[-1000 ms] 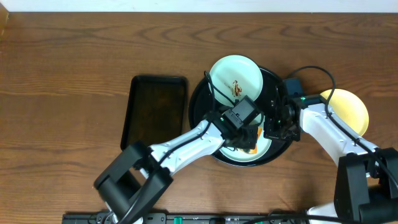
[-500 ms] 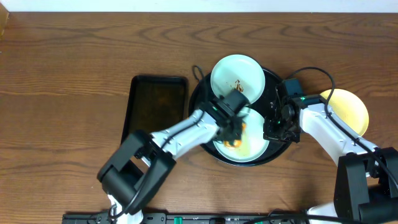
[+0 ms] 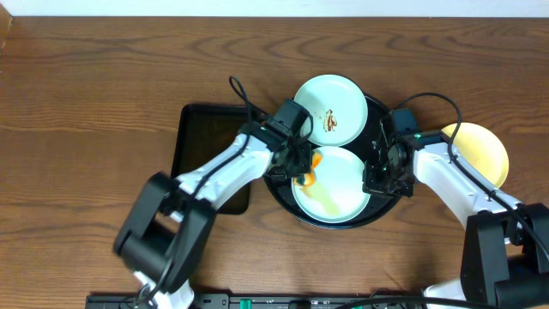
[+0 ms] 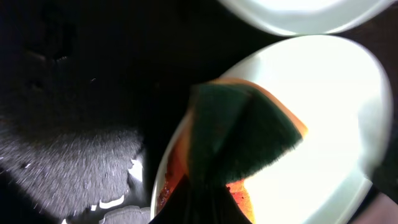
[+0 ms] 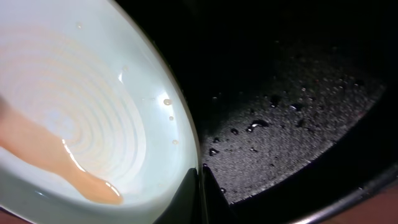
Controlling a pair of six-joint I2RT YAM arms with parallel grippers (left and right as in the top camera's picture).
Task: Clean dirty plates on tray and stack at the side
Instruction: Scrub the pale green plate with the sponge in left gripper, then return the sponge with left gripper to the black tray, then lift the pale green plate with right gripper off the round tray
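Note:
The round black tray (image 3: pixel 276 129) holds two pale mint plates. The far plate (image 3: pixel 339 99) carries brown smears. The near plate (image 3: pixel 343 184) has a wet orange-brown streak (image 5: pixel 59 163) across it. An orange sponge with a green scouring face (image 4: pixel 239 134) rests on that plate's left rim, and my left gripper (image 3: pixel 302 170) is shut on it. At the plate's right rim (image 5: pixel 180 118), my right gripper (image 5: pixel 200 194) is shut on the edge, one finger inside and one outside. A clean pale yellow plate (image 3: pixel 478 153) lies on the bare wood to the right of the tray.
A smaller rectangular black tray (image 3: pixel 206 142) lies left of the round one, partly under my left arm. Water droplets dot the round tray's floor (image 5: pixel 298 137). Brown wood tabletop (image 3: pixel 94 103) stretches to the left and behind.
My left arm has swept the sponge from the near plate's middle up and left to its left rim, leaving a wet streak. The right gripper has kept its hold and place.

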